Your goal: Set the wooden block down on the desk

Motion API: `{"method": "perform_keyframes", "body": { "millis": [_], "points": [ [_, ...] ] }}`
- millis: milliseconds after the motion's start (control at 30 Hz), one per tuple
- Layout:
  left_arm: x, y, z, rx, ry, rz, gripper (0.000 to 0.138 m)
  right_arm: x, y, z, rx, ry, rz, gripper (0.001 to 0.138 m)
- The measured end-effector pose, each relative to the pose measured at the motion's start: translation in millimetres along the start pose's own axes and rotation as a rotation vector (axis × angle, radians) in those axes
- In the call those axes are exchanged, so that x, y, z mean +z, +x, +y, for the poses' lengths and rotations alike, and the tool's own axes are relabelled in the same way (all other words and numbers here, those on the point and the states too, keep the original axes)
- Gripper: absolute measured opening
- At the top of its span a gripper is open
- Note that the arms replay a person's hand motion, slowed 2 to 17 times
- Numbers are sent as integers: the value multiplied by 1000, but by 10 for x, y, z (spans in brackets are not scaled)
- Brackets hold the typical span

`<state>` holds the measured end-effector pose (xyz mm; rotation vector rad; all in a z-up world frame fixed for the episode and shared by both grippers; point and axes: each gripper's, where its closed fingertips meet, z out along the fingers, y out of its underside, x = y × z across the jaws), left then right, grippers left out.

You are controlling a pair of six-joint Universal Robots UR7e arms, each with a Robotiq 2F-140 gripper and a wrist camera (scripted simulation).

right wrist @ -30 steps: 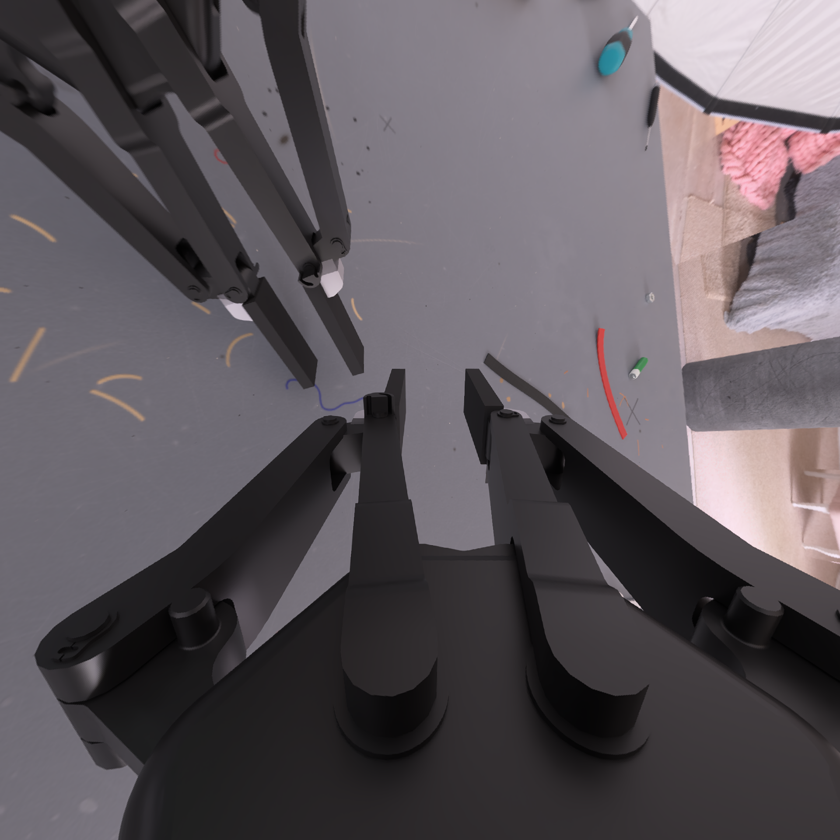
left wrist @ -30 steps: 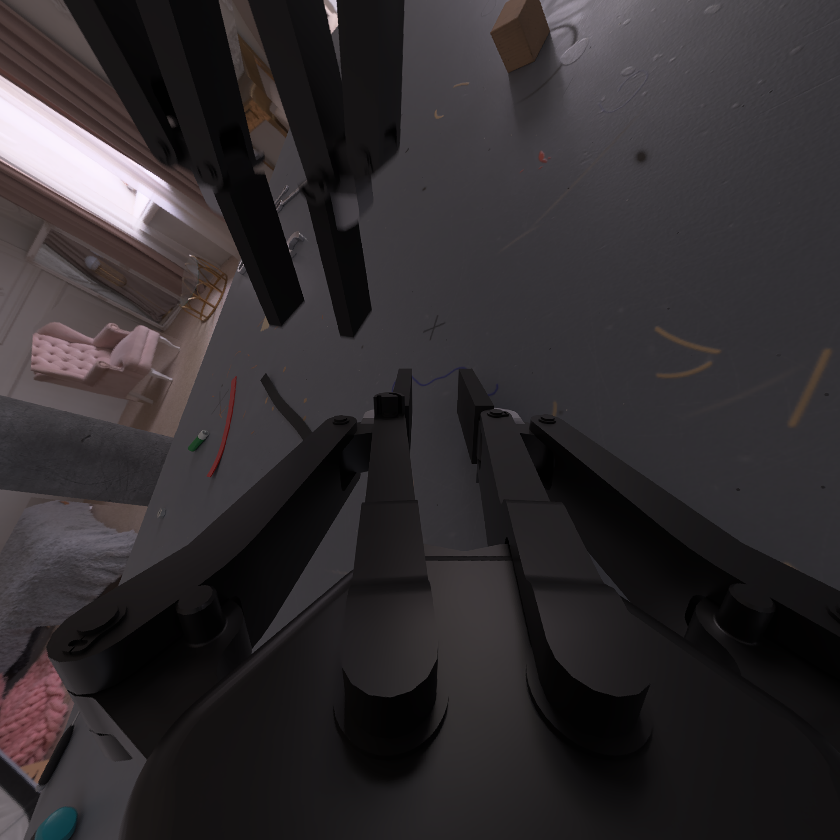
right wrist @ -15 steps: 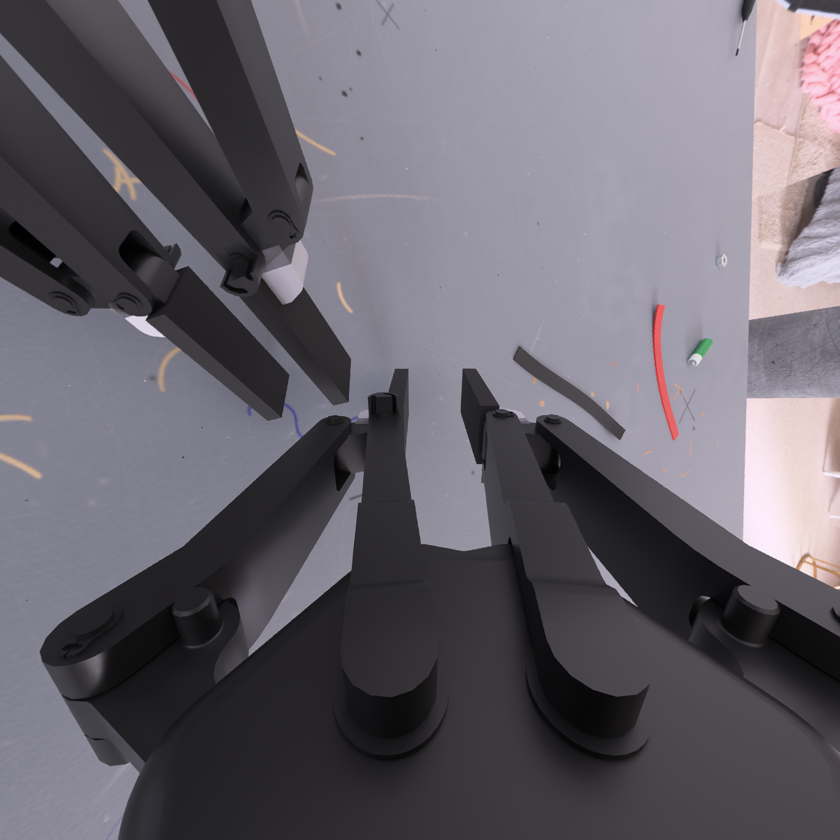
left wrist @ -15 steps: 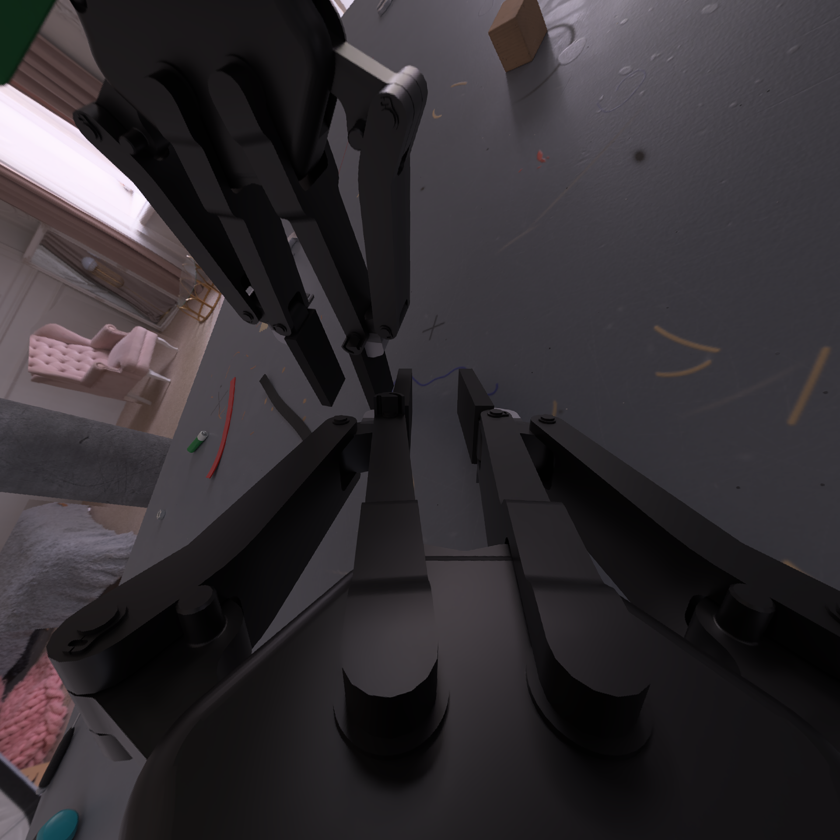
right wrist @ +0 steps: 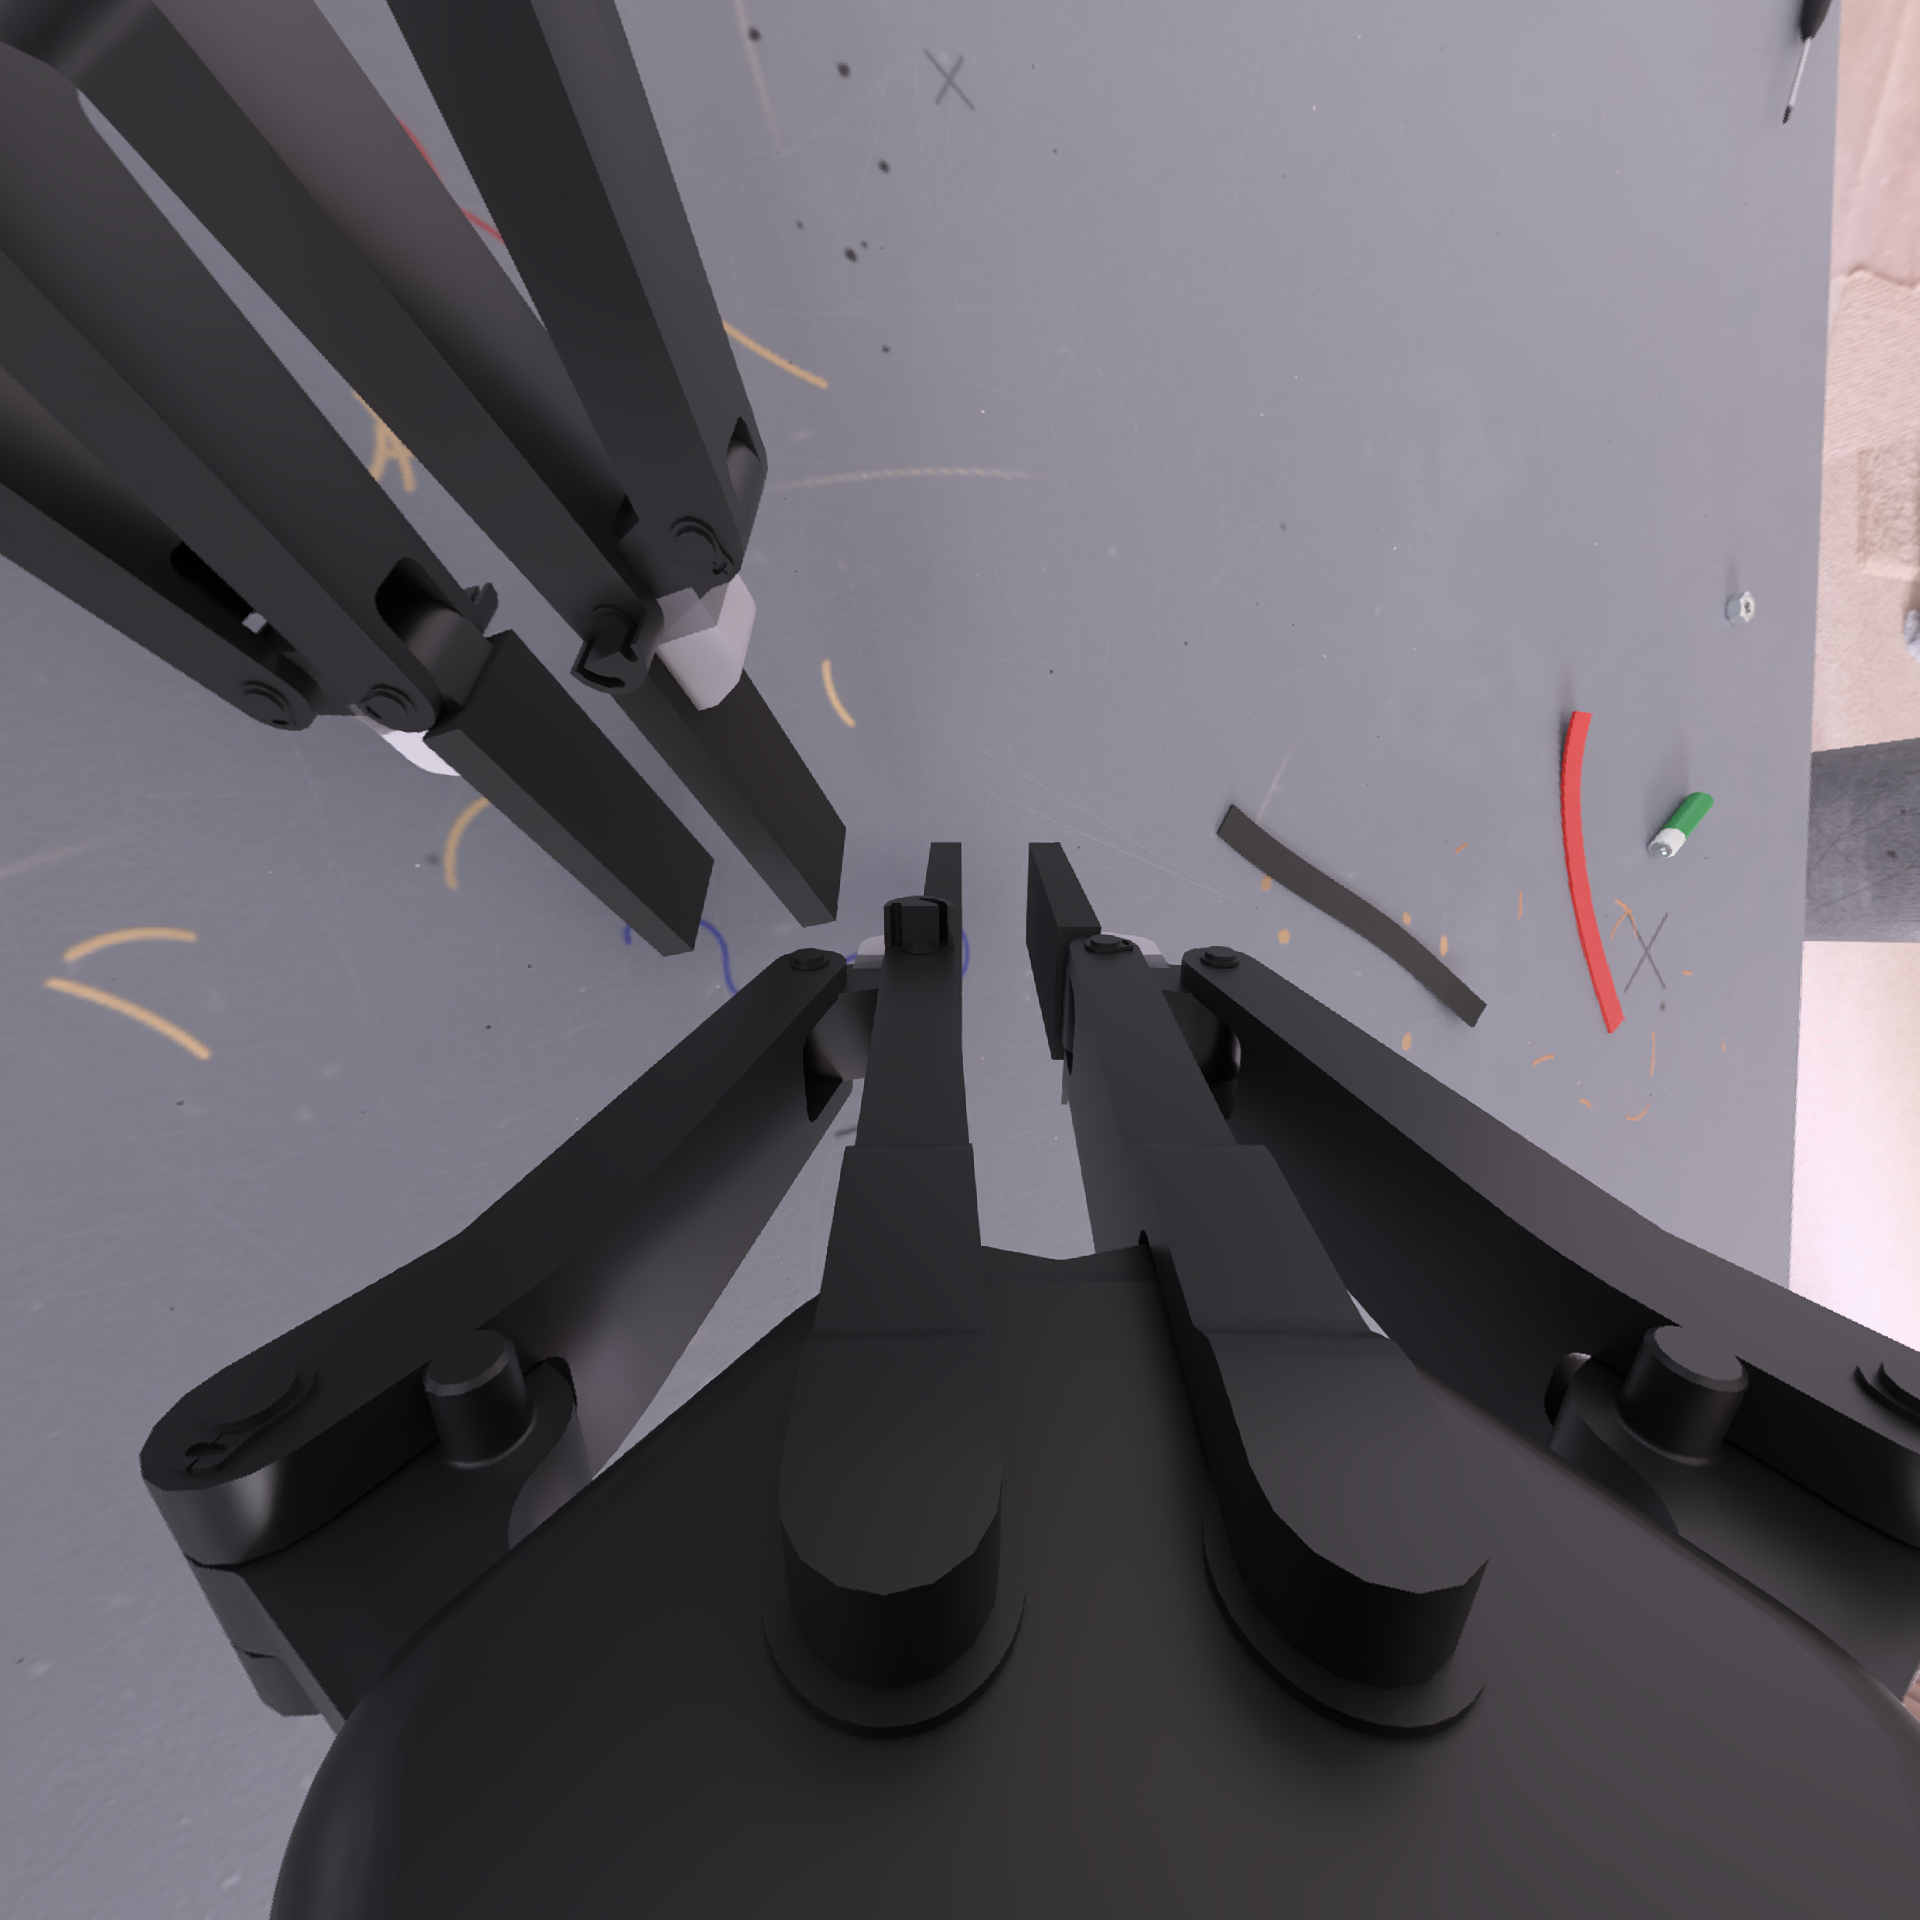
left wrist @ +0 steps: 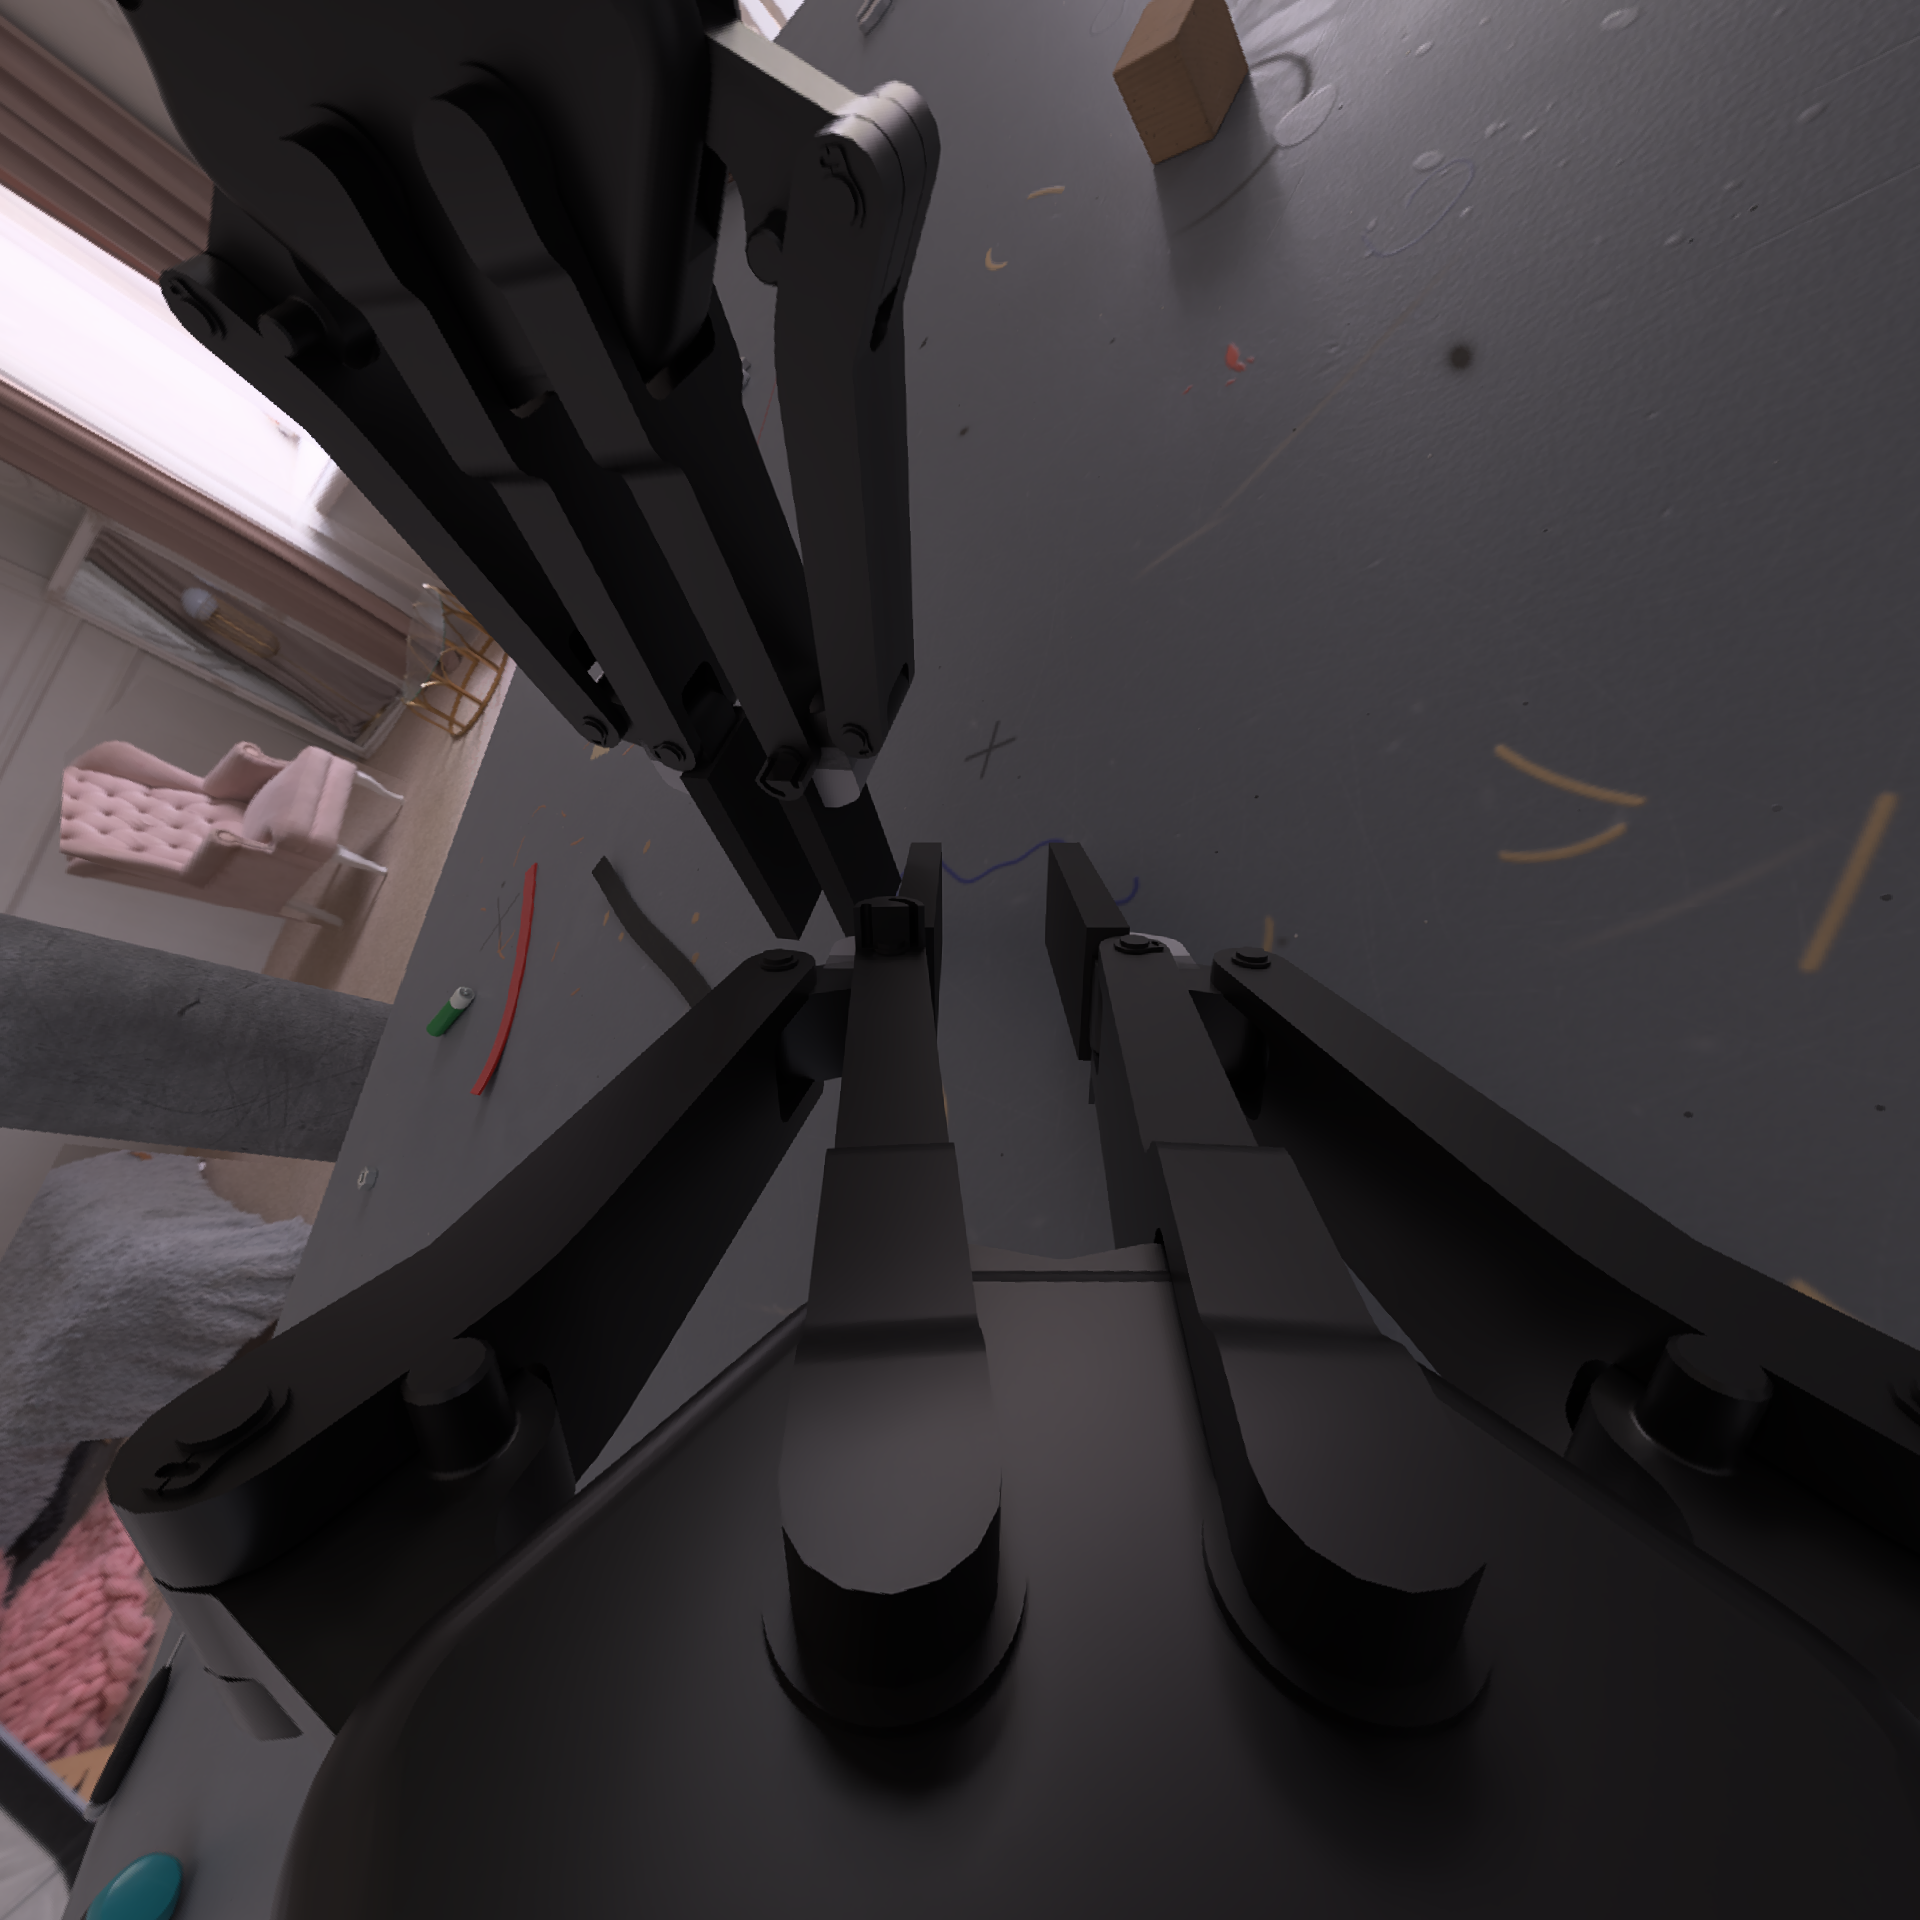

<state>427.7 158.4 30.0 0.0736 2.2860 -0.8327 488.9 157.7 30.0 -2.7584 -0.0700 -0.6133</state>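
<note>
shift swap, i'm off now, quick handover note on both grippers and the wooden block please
Left gripper: narrowly open, holding nothing.
Right gripper: narrowly open, also holding nothing; its tips are very close to the left gripper's.
Wooden block: resting on the grey desk, far from both grippers.
Done: block is down and released.
Left: probably only separating the arms carefully.

Two grippers meet over a grey table point(right wrist: 1299, 416).
We see our right gripper point(right wrist: 987, 883) empty, fingers narrowly parted; the left gripper point(right wrist: 758, 894) close beside.
</note>
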Motion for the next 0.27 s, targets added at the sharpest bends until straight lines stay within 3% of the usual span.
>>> {"method": "perform_keyframes", "body": {
  "millis": [267],
  "points": [
    [-1,2,3,9,-6,-2,27,-64,82,-32,-1,15,36,23]
  ]
}}
